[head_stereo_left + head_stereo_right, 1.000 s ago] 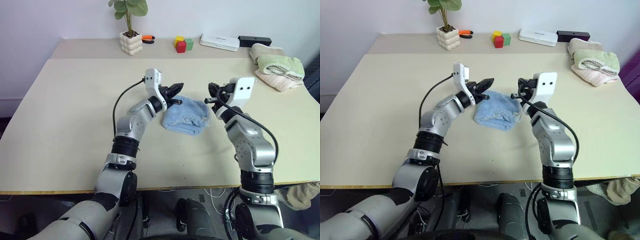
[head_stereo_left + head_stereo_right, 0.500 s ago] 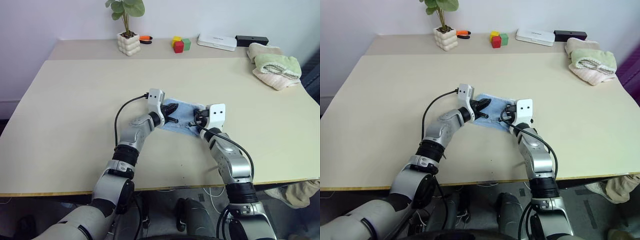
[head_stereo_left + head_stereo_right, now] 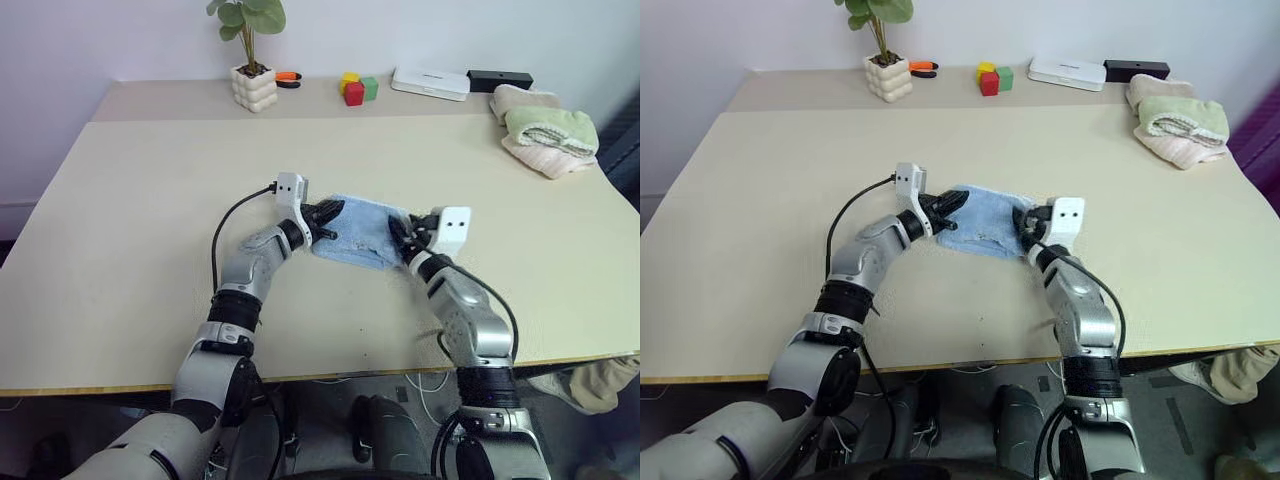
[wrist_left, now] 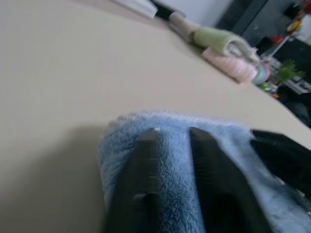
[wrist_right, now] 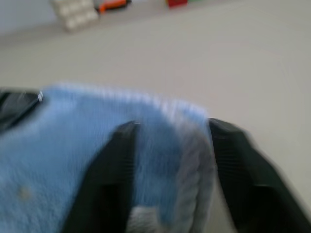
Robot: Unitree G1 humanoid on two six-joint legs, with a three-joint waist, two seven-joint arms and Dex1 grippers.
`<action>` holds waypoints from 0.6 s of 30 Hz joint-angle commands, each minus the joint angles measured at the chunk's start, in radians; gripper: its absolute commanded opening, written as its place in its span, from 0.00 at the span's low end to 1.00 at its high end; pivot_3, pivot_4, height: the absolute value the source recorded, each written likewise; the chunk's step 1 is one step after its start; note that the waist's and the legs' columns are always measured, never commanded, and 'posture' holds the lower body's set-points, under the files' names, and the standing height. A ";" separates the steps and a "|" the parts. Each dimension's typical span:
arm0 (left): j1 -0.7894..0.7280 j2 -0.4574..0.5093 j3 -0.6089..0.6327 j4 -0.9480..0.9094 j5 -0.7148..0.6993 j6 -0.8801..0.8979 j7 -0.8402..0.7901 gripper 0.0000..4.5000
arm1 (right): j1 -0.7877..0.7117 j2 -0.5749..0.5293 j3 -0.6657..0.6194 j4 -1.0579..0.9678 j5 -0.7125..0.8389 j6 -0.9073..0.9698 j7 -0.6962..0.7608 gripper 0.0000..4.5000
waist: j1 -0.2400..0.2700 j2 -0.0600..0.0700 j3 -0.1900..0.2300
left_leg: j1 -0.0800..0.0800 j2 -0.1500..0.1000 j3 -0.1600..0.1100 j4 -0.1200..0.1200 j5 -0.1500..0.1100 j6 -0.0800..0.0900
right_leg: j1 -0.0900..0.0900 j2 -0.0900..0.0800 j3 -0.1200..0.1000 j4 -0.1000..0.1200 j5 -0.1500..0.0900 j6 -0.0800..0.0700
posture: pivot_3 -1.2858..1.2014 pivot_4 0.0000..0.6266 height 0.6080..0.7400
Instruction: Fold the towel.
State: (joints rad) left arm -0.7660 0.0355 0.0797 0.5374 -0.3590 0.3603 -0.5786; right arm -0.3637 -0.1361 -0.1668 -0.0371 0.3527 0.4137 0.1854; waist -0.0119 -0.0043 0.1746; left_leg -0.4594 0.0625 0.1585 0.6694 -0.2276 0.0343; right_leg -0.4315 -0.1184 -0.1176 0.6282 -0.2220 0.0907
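Note:
The light blue towel (image 3: 360, 236) lies folded in a small flat bundle on the middle of the beige table (image 3: 150, 230). My left gripper (image 3: 335, 212) rests on its left end. In the left wrist view the two fingers (image 4: 146, 179) lie on the terry cloth with a narrow gap between them. My right gripper (image 3: 401, 233) is at the towel's right end. Its fingers (image 5: 112, 165) stand wide apart in the right wrist view, with the towel's pale edge (image 5: 189, 145) between them. Both grippers are open and low at table level.
Along the far edge stand a potted plant (image 3: 250, 70), an orange-handled tool (image 3: 292, 76), coloured blocks (image 3: 356, 88), a white box (image 3: 430, 83) and a black box (image 3: 500, 80). A pile of green and cream folded towels (image 3: 550, 132) sits at the far right.
Both grippers came down from above the table to its surface with the towel between them. The towel now lies flatter and longer, and both grippers have opened.

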 commanded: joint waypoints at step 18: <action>0.148 0.358 -0.002 -0.339 -0.113 -0.029 -0.484 0.99 | -0.112 -0.085 -0.066 -0.047 0.178 0.487 -0.042 1.00 | -0.002 0.001 0.000 | 0.000 0.001 0.001 -0.001 0.000 0.000 | -0.002 0.000 0.001 0.001 0.000 0.000 | 0.52 0.24 1.00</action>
State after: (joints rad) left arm -0.6268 0.3745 0.0619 0.2426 -0.4561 0.3587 -1.0266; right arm -0.4564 -0.2044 -0.2330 -0.0910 0.5311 0.8878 0.1350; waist -0.0137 -0.0037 0.1744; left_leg -0.4597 0.0635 0.1594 0.6688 -0.2276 0.0340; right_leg -0.4333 -0.1186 -0.1168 0.6291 -0.2220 0.0904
